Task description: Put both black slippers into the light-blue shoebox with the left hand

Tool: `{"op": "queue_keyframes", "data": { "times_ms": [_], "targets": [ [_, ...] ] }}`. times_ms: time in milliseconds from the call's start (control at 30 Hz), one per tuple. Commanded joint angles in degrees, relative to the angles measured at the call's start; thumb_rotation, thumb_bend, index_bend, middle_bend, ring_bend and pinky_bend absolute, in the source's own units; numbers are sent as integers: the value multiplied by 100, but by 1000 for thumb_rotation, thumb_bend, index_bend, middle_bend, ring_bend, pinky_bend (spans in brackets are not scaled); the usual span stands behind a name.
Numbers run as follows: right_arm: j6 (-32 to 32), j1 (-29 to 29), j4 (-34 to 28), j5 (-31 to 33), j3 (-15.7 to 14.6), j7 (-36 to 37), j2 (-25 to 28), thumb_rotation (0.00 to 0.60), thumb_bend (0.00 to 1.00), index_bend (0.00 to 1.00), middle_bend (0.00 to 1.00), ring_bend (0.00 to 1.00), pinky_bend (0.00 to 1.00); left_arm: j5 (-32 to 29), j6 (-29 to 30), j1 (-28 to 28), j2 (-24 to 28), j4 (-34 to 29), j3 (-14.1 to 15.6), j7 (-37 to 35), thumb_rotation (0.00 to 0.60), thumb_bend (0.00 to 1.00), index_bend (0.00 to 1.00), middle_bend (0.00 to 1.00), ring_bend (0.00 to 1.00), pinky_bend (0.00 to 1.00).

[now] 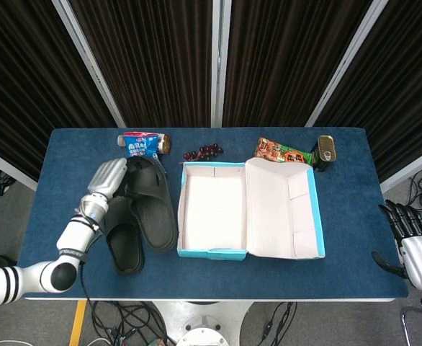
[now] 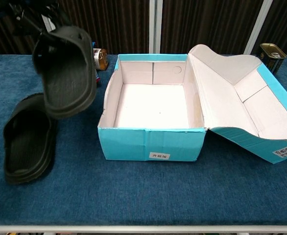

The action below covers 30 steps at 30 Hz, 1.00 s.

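The left hand (image 1: 109,176) grips one black slipper (image 1: 152,202) at its far end, holding it off the blue tabletop (image 1: 67,155); in the chest view this lifted slipper (image 2: 65,71) hangs tilted, its heel end lowest, just left of the light-blue shoebox (image 1: 212,251) and not over its opening. How the fingers lie around the slipper cannot be told, since the hand's back covers them from above and the chest view cuts the hand off at the top edge. The second black slipper (image 1: 124,241) lies flat on the tabletop to the left of the box, sole down, partly under the raised one as seen from the head view; in the chest view it (image 2: 28,142) sits near the left edge, apart from the box wall.

The shoebox (image 2: 151,144) stands open with nothing inside, its lid (image 1: 283,209) folded out flat to the right.

The right hand (image 1: 412,241) is at the far right, off the tabletop's right edge, fingers spread and holding nothing.

Along the far edge of the tabletop lie a blue snack bag (image 1: 140,144), a bunch of dark grapes (image 1: 202,152), an orange and green snack packet (image 1: 283,153) and a tin can (image 1: 326,150), all well apart from the slippers except the blue bag, which is just behind the lifted slipper
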Motion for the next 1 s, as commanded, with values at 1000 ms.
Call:
{"op": "queue_keyframes", "data": {
  "times_ms": [1000],
  "targets": [
    [-449,196,-467,321,110,-415,325,600,129,0,35,0,0,2954,-1023,-907,-4312,5205,-1209,-4436,600,93,370,426,727,777]
  ]
}}
